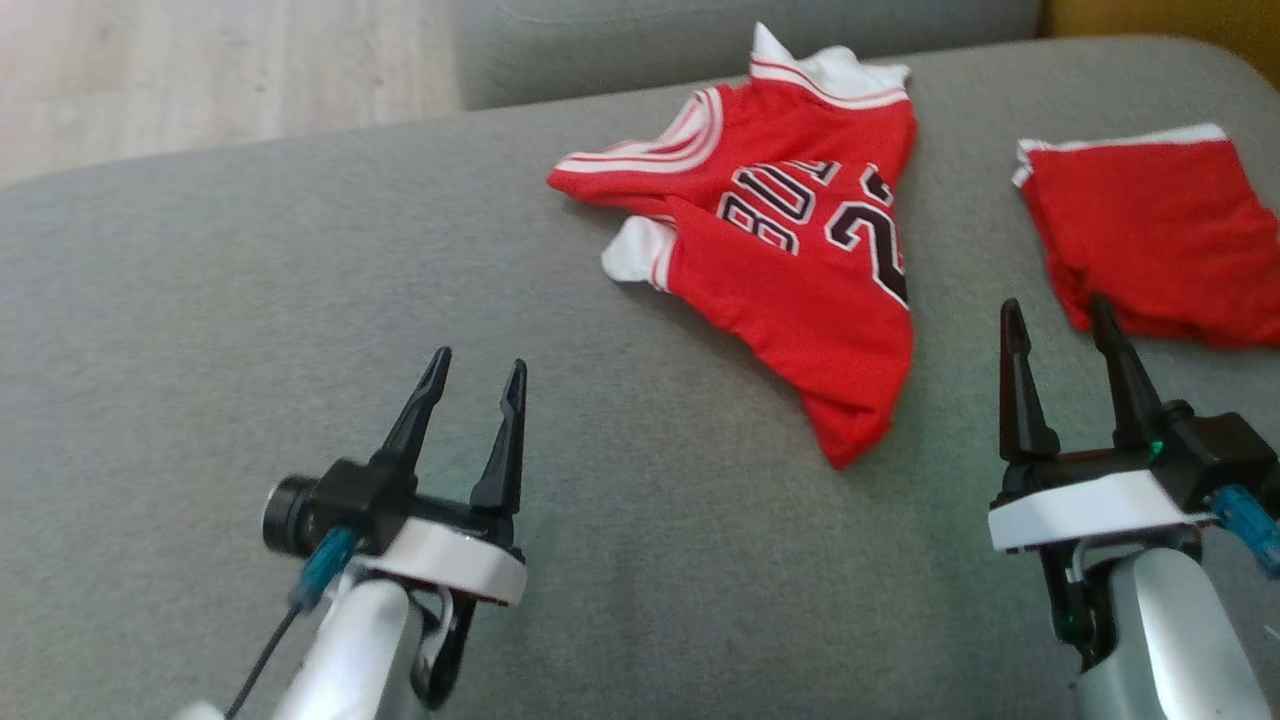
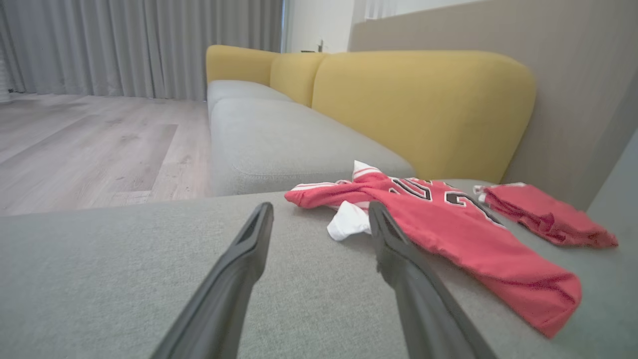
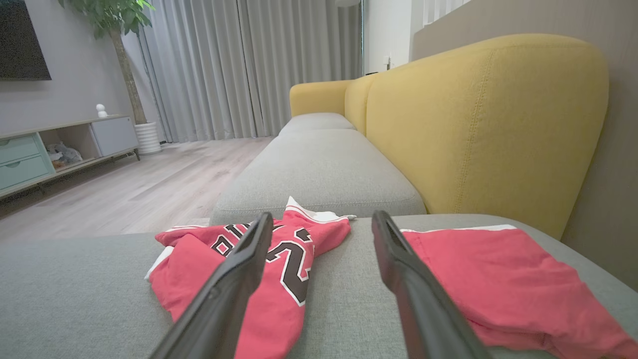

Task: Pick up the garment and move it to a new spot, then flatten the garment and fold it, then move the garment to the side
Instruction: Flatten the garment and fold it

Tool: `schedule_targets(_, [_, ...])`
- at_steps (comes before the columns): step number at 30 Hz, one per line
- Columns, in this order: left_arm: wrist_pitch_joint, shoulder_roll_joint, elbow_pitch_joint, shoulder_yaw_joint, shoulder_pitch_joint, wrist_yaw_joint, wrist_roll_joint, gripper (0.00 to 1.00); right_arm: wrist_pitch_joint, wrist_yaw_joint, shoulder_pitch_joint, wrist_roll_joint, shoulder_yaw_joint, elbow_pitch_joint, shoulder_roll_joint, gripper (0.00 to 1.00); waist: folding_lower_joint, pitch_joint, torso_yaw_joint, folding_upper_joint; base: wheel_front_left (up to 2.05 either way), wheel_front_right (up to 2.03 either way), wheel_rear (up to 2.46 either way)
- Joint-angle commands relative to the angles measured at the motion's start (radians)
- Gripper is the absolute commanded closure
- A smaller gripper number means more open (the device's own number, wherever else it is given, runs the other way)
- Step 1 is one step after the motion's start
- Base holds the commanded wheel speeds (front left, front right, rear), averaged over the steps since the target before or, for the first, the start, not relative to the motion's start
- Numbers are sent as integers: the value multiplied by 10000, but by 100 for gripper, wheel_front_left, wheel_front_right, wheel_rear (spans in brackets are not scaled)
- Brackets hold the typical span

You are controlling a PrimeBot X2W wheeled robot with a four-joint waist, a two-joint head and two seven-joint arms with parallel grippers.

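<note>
The garment (image 1: 800, 240) is a red jersey with white trim and black numbers, lying crumpled on the grey sofa cushion (image 1: 250, 300) at upper centre. It also appears ahead and to the right in the left wrist view as the garment (image 2: 448, 229), and as the garment (image 3: 294, 279) behind the left finger in the right wrist view. My left gripper (image 1: 475, 375) hovers open over bare cushion, well short of the jersey. My right gripper (image 1: 1058, 318) is open, between the jersey's lower tip and a second red piece. Nothing sits between either pair of fingers.
A second red garment with a white band (image 1: 1150, 230) lies at the right, also seen as red cloth (image 3: 508, 284). The yellow sofa back (image 3: 488, 124) rises behind. Wooden floor (image 2: 89, 144) lies beyond the cushion's left edge; another grey cushion (image 3: 319, 174) continues ahead.
</note>
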Motion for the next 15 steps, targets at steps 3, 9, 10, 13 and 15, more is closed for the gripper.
schedule_targets(3, [51, 369, 377, -20, -1030, -84, 475, 0, 54, 33, -354, 113, 308, -541, -30, 0, 1, 445, -428, -1, 0, 0, 0])
schedule_targets(9, [715, 730, 2070, -823, -2462, -142, 1279, 0, 42, 33, -383, 398, 491, -764, -29, 0, 1, 1154, -1211, -1, 0, 0, 0])
schedule_targets(10, [723, 762, 2293, -887, -2699, -151, 1324, 0, 19, 33, -410, 449, 497, -787, -29, 0, 1, 1282, -1346, -1, 0, 0, 0])
schedule_targets(13, [681, 969, 2929, -1037, -3414, -60, 1646, 0, -58, 33, -501, 594, 518, -834, -29, 0, 1, 1662, -1725, -1, 0, 0, 0])
schedule_targets(15, [634, 1096, 3342, -1080, -3845, 97, 1845, 0, -114, 33, -548, 691, 535, -841, -29, 0, 1, 1877, -1943, -1, 0, 0, 0])
